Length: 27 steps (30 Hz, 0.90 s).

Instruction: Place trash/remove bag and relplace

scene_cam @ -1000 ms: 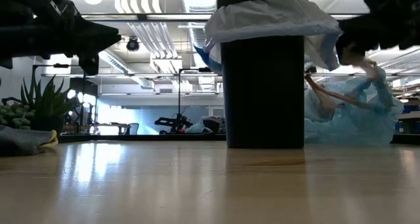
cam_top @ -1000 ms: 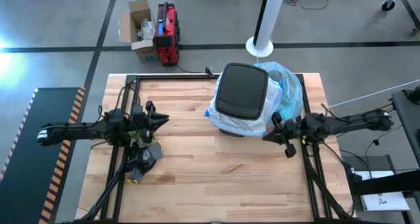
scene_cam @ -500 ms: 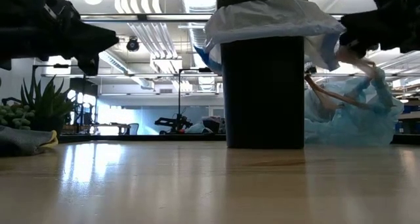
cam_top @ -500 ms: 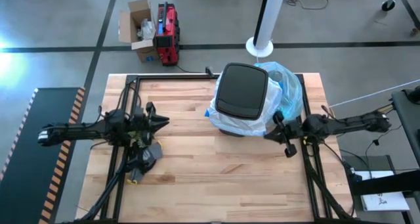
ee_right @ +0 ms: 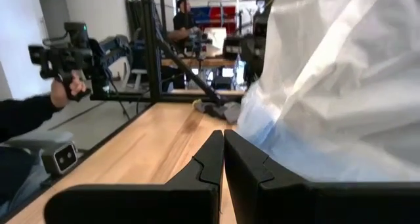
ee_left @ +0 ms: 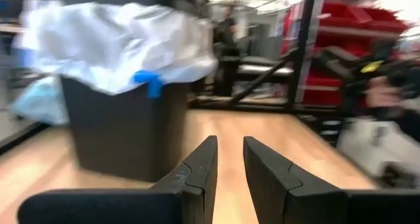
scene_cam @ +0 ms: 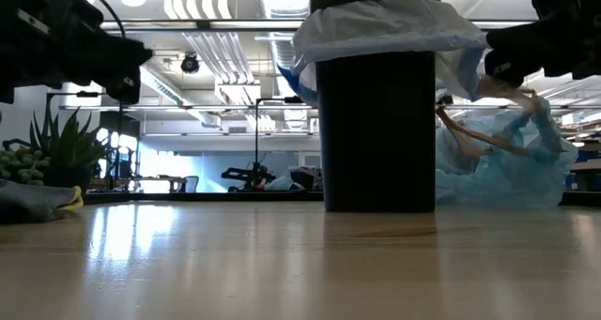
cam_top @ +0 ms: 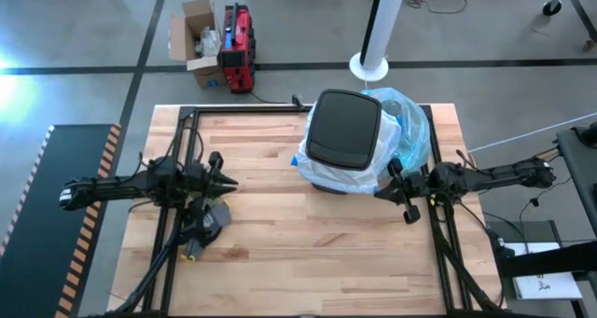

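Left arm: stretched level across the left part of the worktop [cam_top: 280, 234], reaching toward the middle, held above the wood
Left gripper [cam_top: 227, 180]: points toward the bin, well apart from it; its fingers [ee_left: 199, 173] stand slightly apart with a narrow gap and nothing between them
Right arm: stretched level from the right edge of the worktop, reaching toward the bin
Right gripper [cam_top: 385, 193]: just beside the bin's right side, close to the white liner; fingers pressed together, pinching nothing that can be seen
Bin [cam_top: 344, 129]: dark, upright, long axis vertical, standing at the far middle of the worktop; from above its dark lid covers the top
White bag [scene_cam: 394, 29]: translucent white plastic lining the bin, folded over the rim and hanging down the outside
Blue bag [cam_top: 409, 127]: crinkly light-blue plastic, slumped in a heap on the worktop behind and to the right of the bin, touching it; brown crumpled paper shows through it in the low view
Writing: no label or lettering can be read on the bin or on either bag
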Available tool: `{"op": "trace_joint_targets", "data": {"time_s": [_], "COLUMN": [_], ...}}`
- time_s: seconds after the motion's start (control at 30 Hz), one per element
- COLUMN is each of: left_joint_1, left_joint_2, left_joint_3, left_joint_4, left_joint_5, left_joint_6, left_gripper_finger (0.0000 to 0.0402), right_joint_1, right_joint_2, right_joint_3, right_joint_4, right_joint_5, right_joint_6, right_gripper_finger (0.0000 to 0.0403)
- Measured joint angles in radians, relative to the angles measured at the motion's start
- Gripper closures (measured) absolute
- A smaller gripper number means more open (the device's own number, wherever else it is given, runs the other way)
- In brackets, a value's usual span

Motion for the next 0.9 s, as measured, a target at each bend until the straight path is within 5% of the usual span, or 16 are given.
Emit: {"op": "trace_joint_targets", "data": {"time_s": [0.23, 0.4, 0.57, 0.9], "left_joint_1": [0.000, 0.000, 0.000, 0.000], "left_joint_2": [-0.029, -0.090, -0.162, -0.165], "left_joint_3": [0.000, 0.000, 0.000, 0.005], "left_joint_4": [-0.043, -0.114, -0.176, -0.189], "left_joint_5": [-0.101, -0.127, -0.130, -0.175], "left_joint_6": [0.049, 0.040, 0.039, 0.098], "left_gripper_finger": [0.0342, 0.0342, 0.0342, 0.0342], "right_joint_1": [0.000, -0.005, -0.007, -0.007], "right_joint_2": [-0.011, -0.044, -0.056, -0.044], "right_joint_3": [0.000, 0.000, 0.000, 0.000], "right_joint_4": [0.015, -0.035, -0.032, -0.051], "right_joint_5": [0.009, 0.108, -0.029, 0.032], "right_joint_6": [-0.025, -0.036, -0.016, -0.026], "right_gripper_finger": [0.0403, 0.0403, 0.0403, 0.0403]}}
